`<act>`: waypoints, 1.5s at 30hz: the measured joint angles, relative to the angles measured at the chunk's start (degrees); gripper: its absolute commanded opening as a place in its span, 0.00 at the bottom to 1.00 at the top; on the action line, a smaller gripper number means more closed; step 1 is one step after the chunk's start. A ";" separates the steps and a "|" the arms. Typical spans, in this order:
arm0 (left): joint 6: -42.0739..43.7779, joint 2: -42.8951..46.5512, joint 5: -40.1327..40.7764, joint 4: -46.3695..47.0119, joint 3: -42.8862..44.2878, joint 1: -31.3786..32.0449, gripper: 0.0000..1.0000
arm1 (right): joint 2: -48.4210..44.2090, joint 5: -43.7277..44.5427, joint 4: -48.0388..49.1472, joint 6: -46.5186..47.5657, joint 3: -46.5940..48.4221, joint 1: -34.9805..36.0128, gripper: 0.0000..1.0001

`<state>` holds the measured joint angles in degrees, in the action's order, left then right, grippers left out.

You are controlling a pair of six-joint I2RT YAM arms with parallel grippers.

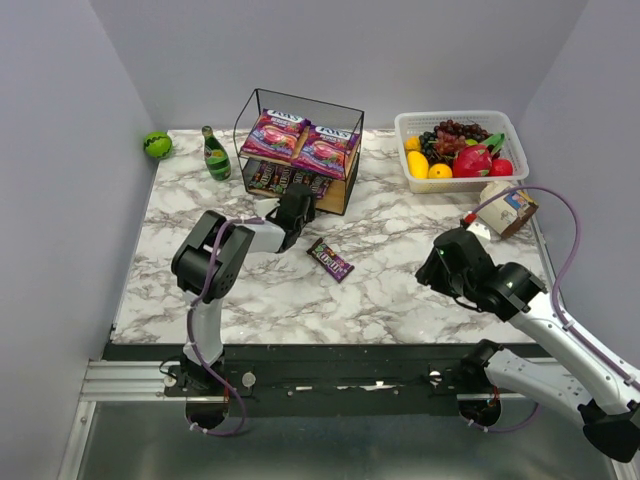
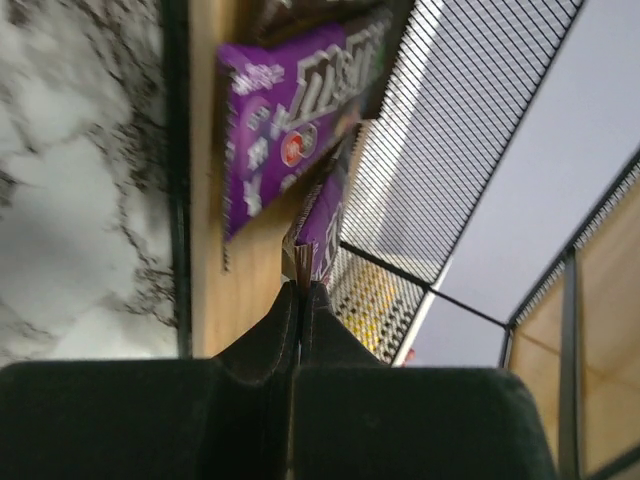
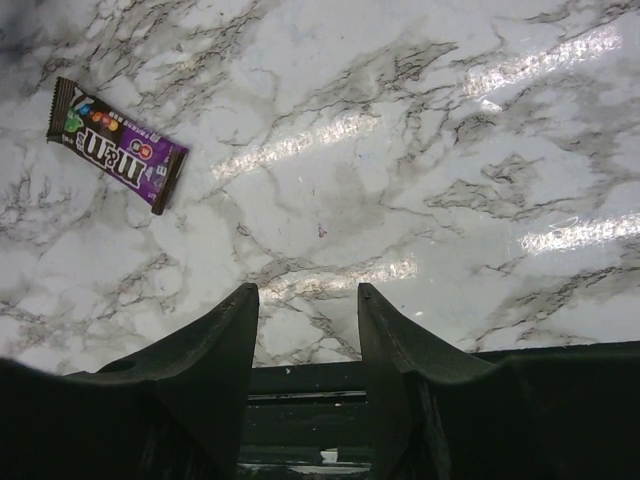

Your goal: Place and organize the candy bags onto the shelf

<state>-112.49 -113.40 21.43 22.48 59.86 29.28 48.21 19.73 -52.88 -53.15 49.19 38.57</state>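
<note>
The shelf is a black wire box with two wooden boards. Two pink-purple candy bags lie on its upper board, and several dark M&M's packets lie on the lower one. My left gripper reaches into the lower tier, shut on the end of a purple M&M's packet. That packet stands on edge beside another packet lying flat on the board. One more packet lies on the marble. My right gripper hovers open to its right, holding nothing.
A white fruit basket stands at the back right, with a small beige carton in front of it. A green bottle and a green ball sit left of the shelf. The shelf's wire mesh wall is close beside my left fingers.
</note>
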 measured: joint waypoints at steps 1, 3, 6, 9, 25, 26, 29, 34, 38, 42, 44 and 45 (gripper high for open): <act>-0.26 -0.24 0.22 -0.61 0.20 0.00 0.00 | 0.00 0.02 -0.04 0.00 0.00 -0.04 0.53; -0.81 -1.05 0.55 -2.49 0.70 0.04 0.00 | 0.00 0.04 -0.17 0.00 0.00 -0.07 0.53; -1.27 -2.08 0.79 -4.68 1.29 0.17 0.00 | 0.00 0.07 -0.39 0.00 0.00 -0.07 0.53; -1.60 -2.36 1.01 -5.95 2.29 0.46 0.00 | 0.00 0.09 -0.44 0.00 0.00 -0.09 0.53; -2.25 -2.78 1.05 -6.93 3.06 0.74 0.28 | -0.98 0.09 -0.92 0.00 -0.68 -0.33 0.53; -2.27 -2.78 1.05 -7.13 3.13 0.74 0.30 | -1.07 0.09 -0.94 0.00 -0.74 -0.33 0.53; -2.43 -2.78 1.05 -7.30 3.17 0.76 0.37 | -1.14 0.11 -1.01 0.00 -0.83 -0.33 0.53; -2.49 -2.78 1.03 -7.74 4.04 0.74 0.45 | -1.36 0.11 -1.01 0.00 -0.85 -0.35 0.54; -2.49 -2.71 1.01 -8.13 4.48 0.74 0.49 | -1.55 0.13 -1.01 0.00 -0.94 -0.35 0.55; -2.16 -2.25 0.94 -9.09 4.66 0.74 0.51 | -1.75 0.13 -0.98 0.00 -1.25 -0.35 0.55; -1.55 -1.97 0.79 -9.60 4.66 0.74 0.52 | -1.77 0.13 -0.98 0.00 -1.40 -0.42 0.56; -1.18 -1.84 0.68 -9.79 4.66 0.72 0.53 | -1.77 0.13 -0.96 0.00 -1.49 -0.44 0.56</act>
<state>-113.67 -115.24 22.11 12.69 64.51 30.00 46.44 19.86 -53.84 -53.15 47.70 38.13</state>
